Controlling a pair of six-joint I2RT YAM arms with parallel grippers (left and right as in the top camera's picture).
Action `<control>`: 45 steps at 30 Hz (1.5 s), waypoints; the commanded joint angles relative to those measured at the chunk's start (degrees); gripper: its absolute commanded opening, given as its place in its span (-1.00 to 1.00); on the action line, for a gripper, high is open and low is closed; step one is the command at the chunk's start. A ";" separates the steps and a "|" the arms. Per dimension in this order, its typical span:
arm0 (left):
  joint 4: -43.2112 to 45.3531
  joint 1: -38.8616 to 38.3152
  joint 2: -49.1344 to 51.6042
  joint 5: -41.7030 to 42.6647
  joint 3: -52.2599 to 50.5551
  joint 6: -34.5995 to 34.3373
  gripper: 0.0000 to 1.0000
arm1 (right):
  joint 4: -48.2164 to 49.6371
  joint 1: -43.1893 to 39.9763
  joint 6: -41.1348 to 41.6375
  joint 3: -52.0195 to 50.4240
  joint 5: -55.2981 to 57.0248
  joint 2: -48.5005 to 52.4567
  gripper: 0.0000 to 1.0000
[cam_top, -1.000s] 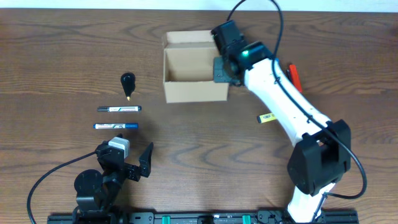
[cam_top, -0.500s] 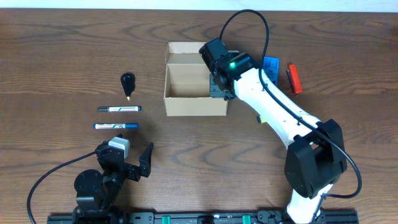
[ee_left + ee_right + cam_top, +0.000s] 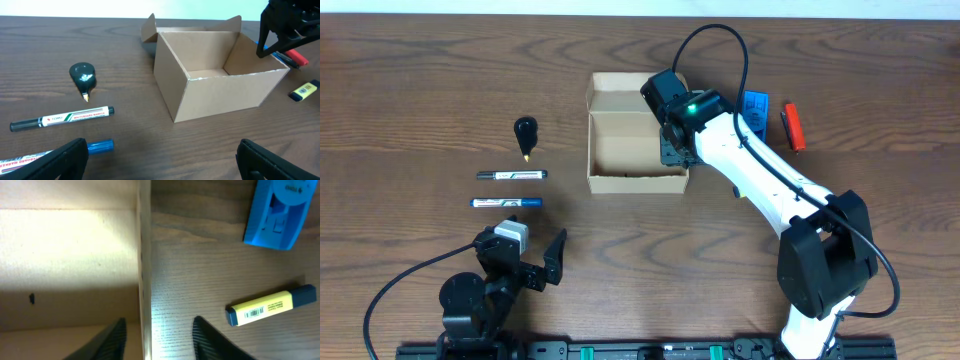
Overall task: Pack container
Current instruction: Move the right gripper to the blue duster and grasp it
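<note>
The container (image 3: pixel 638 182) is an open tan cardboard box at the middle back of the table, its lid flap folded back and its inside bare. It also shows in the left wrist view (image 3: pixel 225 100) and the right wrist view (image 3: pixel 65 245). My right gripper (image 3: pixel 672 142) is open and straddles the box's right wall, with one finger inside and one outside (image 3: pixel 157 340). My left gripper (image 3: pixel 525 262) is open and empty (image 3: pixel 162 156), low near the front left and well short of the box.
Left of the box lie a black marker (image 3: pixel 511 175), a blue-capped marker (image 3: pixel 506 203) and a black cone-tipped bottle (image 3: pixel 525 135). Right of it lie a blue sharpener-like item (image 3: pixel 755 105), a red item (image 3: pixel 793 125) and a yellow highlighter (image 3: pixel 272 307).
The box has slid toward the table's front together with my right gripper, which has stayed at its right wall. The left arm has not moved.
</note>
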 commanded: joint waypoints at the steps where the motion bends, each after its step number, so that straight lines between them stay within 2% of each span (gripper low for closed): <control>1: -0.15 0.11 -0.48 1.03 -1.18 0.02 0.91 | -0.09 0.07 -0.04 -0.15 0.76 -1.20 0.10; 5: -0.15 0.11 -0.48 1.03 -1.18 0.02 0.91 | -0.07 -0.31 -1.03 -0.15 0.81 -4.90 0.21; 10: -0.15 0.11 -0.48 1.03 -1.18 0.02 0.91 | -1.09 -2.73 -5.88 -0.15 0.83 -13.27 0.52; 16: -0.15 0.11 -0.48 1.03 -1.18 0.02 0.91 | -3.21 -11.28 -10.80 -0.39 0.79 -19.78 0.68; 20: -0.15 0.11 -0.48 1.03 -1.20 0.02 0.91 | -2.36 -17.18 -11.82 -2.29 -0.46 -19.67 0.88; 26: -0.15 0.11 -0.48 1.03 -1.18 0.02 0.91 | 9.11 -22.08 -12.20 -10.12 -5.66 -18.45 0.98; 31: -0.15 0.11 -0.48 1.03 -1.18 0.02 0.91 | 19.08 -22.93 -12.22 -15.50 -6.51 -15.87 0.99; 45: -0.15 0.11 -0.48 1.03 -1.18 0.02 0.91 | 32.04 -24.17 -8.68 -15.82 -6.32 -1.27 0.99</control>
